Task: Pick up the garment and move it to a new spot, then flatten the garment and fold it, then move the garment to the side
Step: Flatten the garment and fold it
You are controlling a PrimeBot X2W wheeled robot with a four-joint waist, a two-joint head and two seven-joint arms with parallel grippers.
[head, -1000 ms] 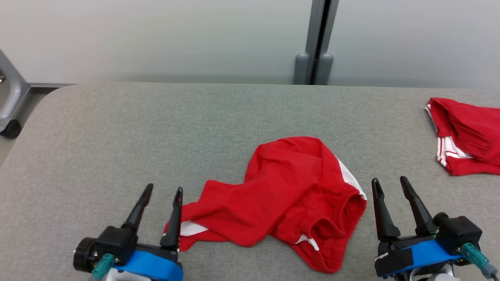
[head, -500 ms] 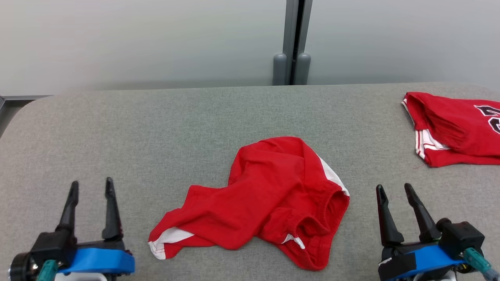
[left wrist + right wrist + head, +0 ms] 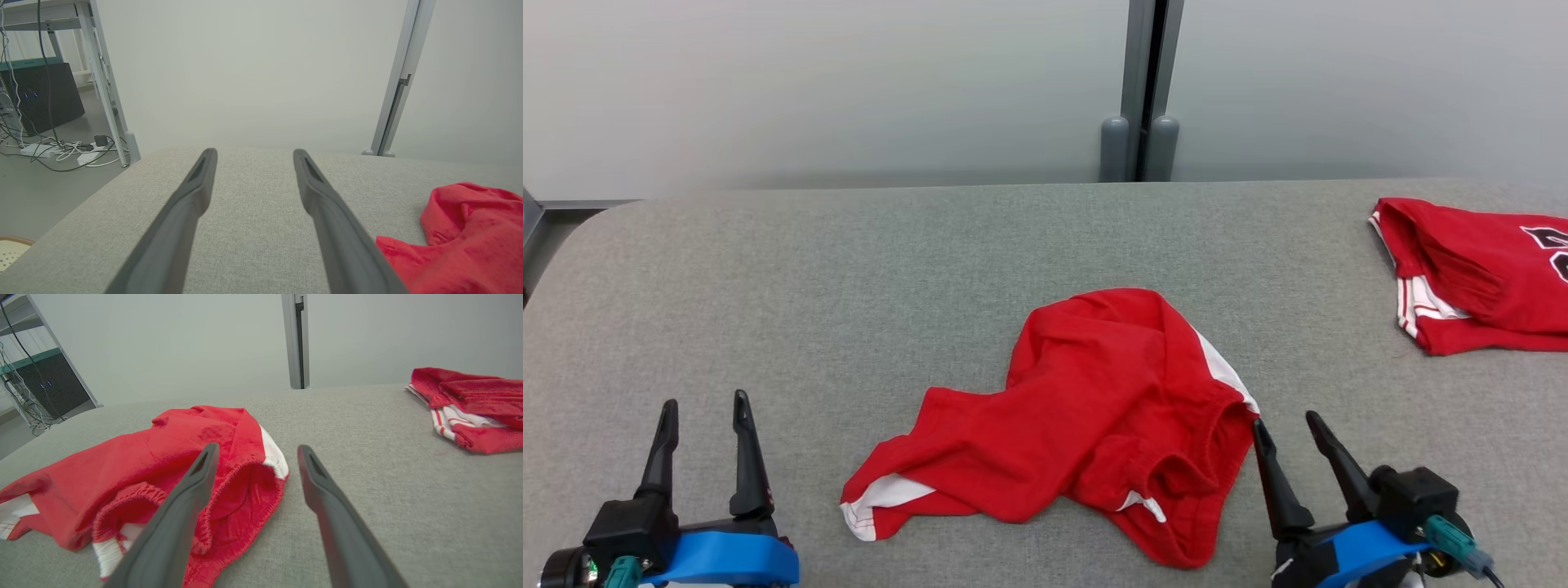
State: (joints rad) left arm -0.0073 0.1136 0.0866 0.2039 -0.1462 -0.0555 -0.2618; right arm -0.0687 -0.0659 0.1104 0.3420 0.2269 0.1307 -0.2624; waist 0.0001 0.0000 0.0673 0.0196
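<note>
Closing in with the right gripper (image 3: 1284,418), fingers spread and empty, just beside the crumpled red-and-white cloth garment (image 3: 1094,408) lying mid grey fabric surface (image 3: 849,269). Holding the left gripper (image 3: 704,398) well clear, fingers likewise parted. Looks like the pick-up beginning; nothing lifted yet.

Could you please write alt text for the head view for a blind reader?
Crumpled red shorts with white trim lie in the middle of a grey fabric table. Open, empty grippers flank them: left gripper apart, right gripper beside the waistband. A red jersey lies far right.
</note>
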